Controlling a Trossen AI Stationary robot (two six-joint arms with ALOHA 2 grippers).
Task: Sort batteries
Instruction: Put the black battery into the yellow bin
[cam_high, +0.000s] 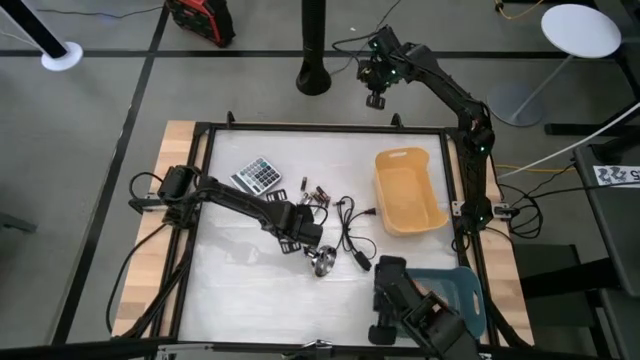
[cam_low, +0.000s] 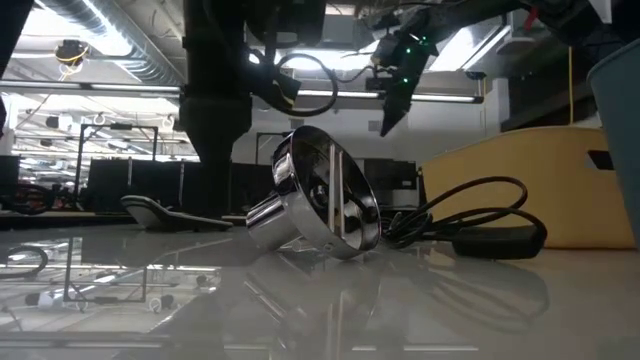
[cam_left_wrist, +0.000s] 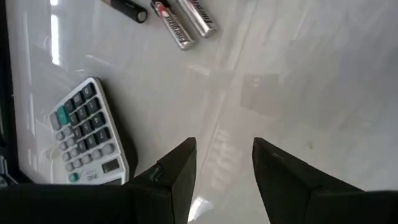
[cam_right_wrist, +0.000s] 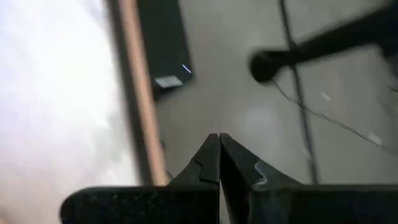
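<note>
I had the left gripper (cam_high: 305, 232) low over the white table (cam_high: 240, 280) near the middle of the high frame, its fingers (cam_left_wrist: 180, 171) parted a little with nothing between them; in its wrist picture only bare table showed in the gap. The batteries (cam_high: 315, 193) lay just above it in the high frame, a loose cluster between the calculator (cam_high: 257, 175) and the cable (cam_high: 350, 225), well apart from the yellow bin (cam_high: 408, 190) at centre right. The right gripper (cam_high: 376, 98) was moving beyond the table's upper edge, its fingers pressed together on nothing. As I judged it, the chief risk was the narrow opening: coming down on a round cell lying flat, one finger could strike it and send it rolling toward the cable or under the metal knob (cam_high: 322, 262), which sat just below the gripper. Two cells in the wrist view lay close side by side, so a pinch might drag both or squeeze one out. My count: one calculator, one cable, one knob, one yellow bin, one blue bin (cam_high: 455, 290) at lower right. The wrist view showed three batteries; overhead the cluster was too small to count exactly, several at least.
</note>
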